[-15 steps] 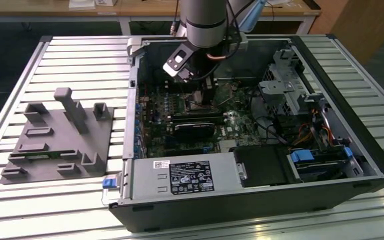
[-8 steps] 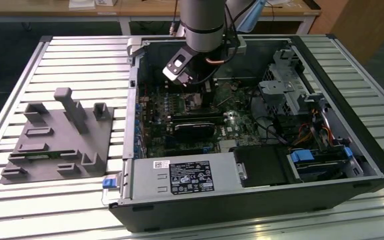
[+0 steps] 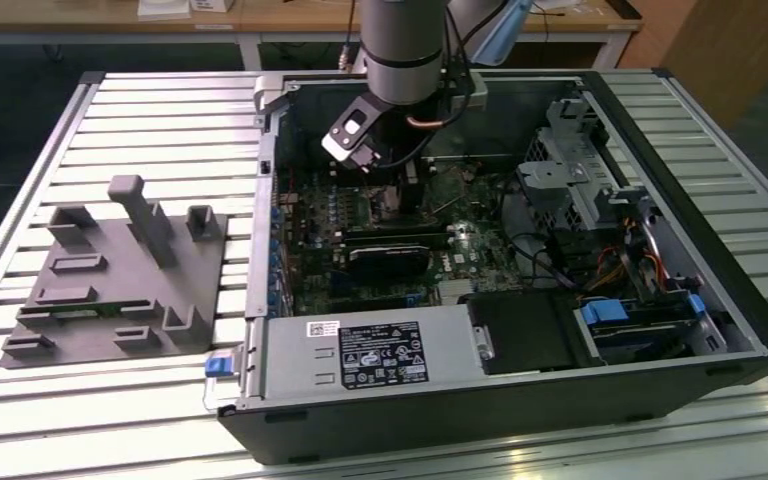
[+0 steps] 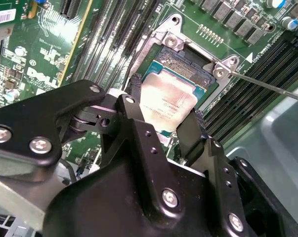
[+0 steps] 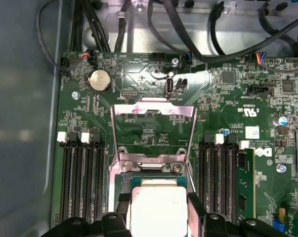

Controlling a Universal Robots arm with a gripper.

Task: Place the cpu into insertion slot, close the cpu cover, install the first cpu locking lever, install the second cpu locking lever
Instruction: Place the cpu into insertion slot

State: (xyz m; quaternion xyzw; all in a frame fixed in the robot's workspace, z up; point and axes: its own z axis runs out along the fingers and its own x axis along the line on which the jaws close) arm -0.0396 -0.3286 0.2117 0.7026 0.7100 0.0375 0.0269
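Observation:
My gripper is shut on the cpu, a flat square chip with a dull silvery top, with one black finger on each of two opposite edges. The chip hangs low over the insertion slot, covering most of it. A dark strip of the socket still shows past the chip's far edge. In the first wrist view the cpu sits between the fingers, and the cpu cover, a silver frame with a square window, stands flipped open beyond the slot. A thin metal locking lever sticks out beside the socket. In the exterior view the gripper reaches down inside the case.
Black memory slots flank the socket on both sides, and a coin battery and cable bundles lie past the cover. The open computer case holds a labelled power supply and drive cage. A grey fixture stands at the exterior view's left.

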